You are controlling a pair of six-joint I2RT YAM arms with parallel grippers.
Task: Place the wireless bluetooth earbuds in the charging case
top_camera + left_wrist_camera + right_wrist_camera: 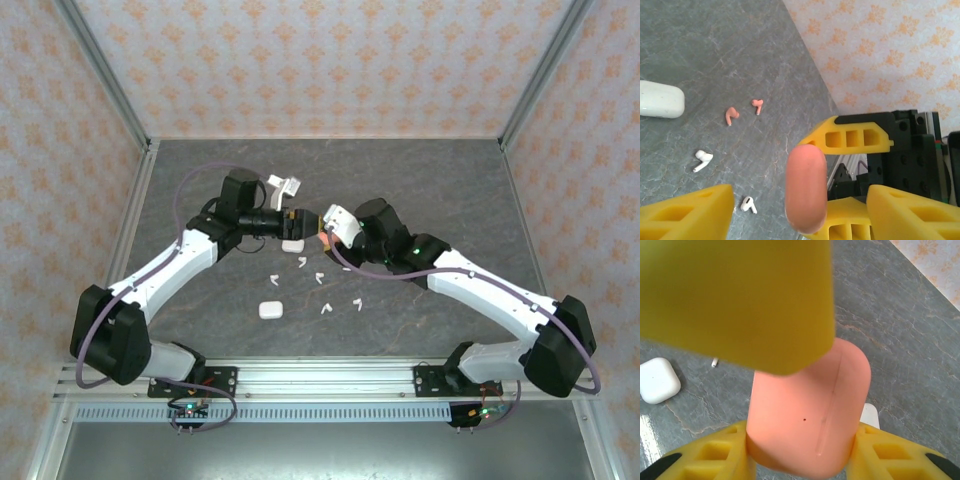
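Closed white case (270, 310) sits nearest the near edge of the table (180, 200), left of centre. Just past it, about 6 white and pink earbuds (327, 310) are scattered loose across mid table, well apart from each other. They are just big enough in the top view to tell which way each lies. Left wrist view shows 2 of the white ones lying flat, plus 2 pink earbuds (731, 115) just beside each other on the bare table. No earbud is in any case.

Both arms meet over the table centre. Right gripper (800, 440) is clamped on the pink case (807, 415), with 1 yellow finger pressed on each side and the case held off the table. A seam line runs down its face and the lid looks shut. Its lower end is cut off at the frame edge, and its top is covered by a big blurred yellow finger of the other arm.

Left gripper (801, 195) straddles the same pink case, seen edge-on there. Its jaws are apart, with a gap showing on each side of the case, so it has no grip. Whether that finger touches the case top, cannot tell.

A 2nd white case (293, 243) lies right under the left gripper, partly hidden by it. A white corner pokes out behind the pink case in the right wrist view, mostly hidden, cannot tell what it is.

Toward the far edge, the white thing behind the left wrist is the arm's own camera mount.
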